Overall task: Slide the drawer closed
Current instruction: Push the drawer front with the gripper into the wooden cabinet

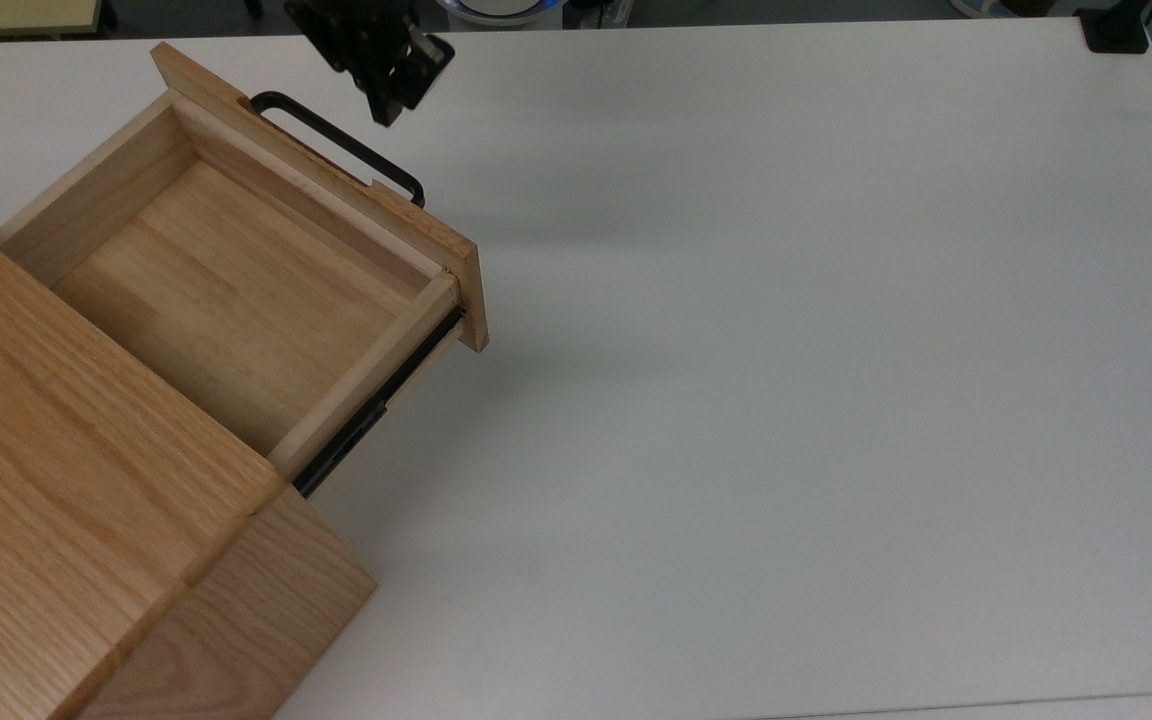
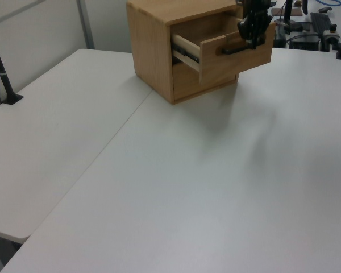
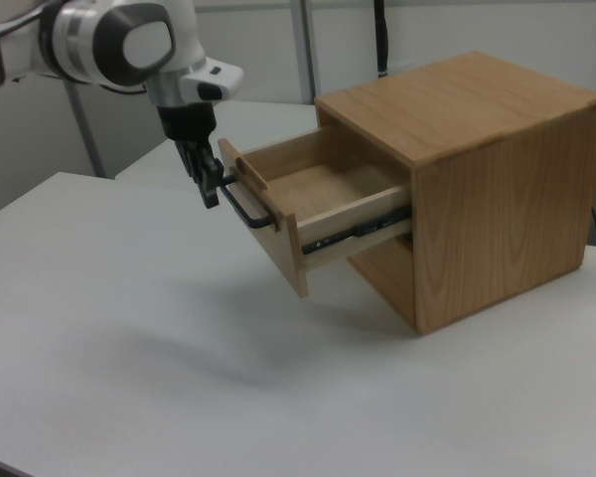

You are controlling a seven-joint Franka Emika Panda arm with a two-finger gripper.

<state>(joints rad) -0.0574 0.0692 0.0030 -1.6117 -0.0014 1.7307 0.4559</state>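
A: While the drawer [image 1: 236,270] is pulled well out of the cabinet [image 1: 56,500], the hand [image 1: 388,105] is seen just beyond its front panel, near the worktop's [image 1: 786,400] far edge in the top view.

B: Cabinet placement?

A: It is set at the near left corner of the worktop in the top view. In the left view the cabinet [image 2: 153,45] is found toward the far edge, with the drawer [image 2: 227,48] sticking out to the left view's right.

B: Handle?

A: A black bar handle [image 1: 341,145] is fixed to the front panel. In the right view the hand [image 3: 210,189] is placed right at the handle [image 3: 246,211], at the end toward the right view's left. Contact cannot be confirmed.

B: Fingers?

A: They are almost together; the dark gripper is made out in the top view. In the left view the hand [image 2: 253,35] is overlapped with the front panel and handle [image 2: 238,49].

B: Drawer contents?

A: Bare wood is seen inside. A black side rail [image 1: 376,405] is exposed along the drawer's side, and also in the right view [image 3: 358,231]. A white arm [image 3: 119,45] is seen reaching in from the right view's upper left.
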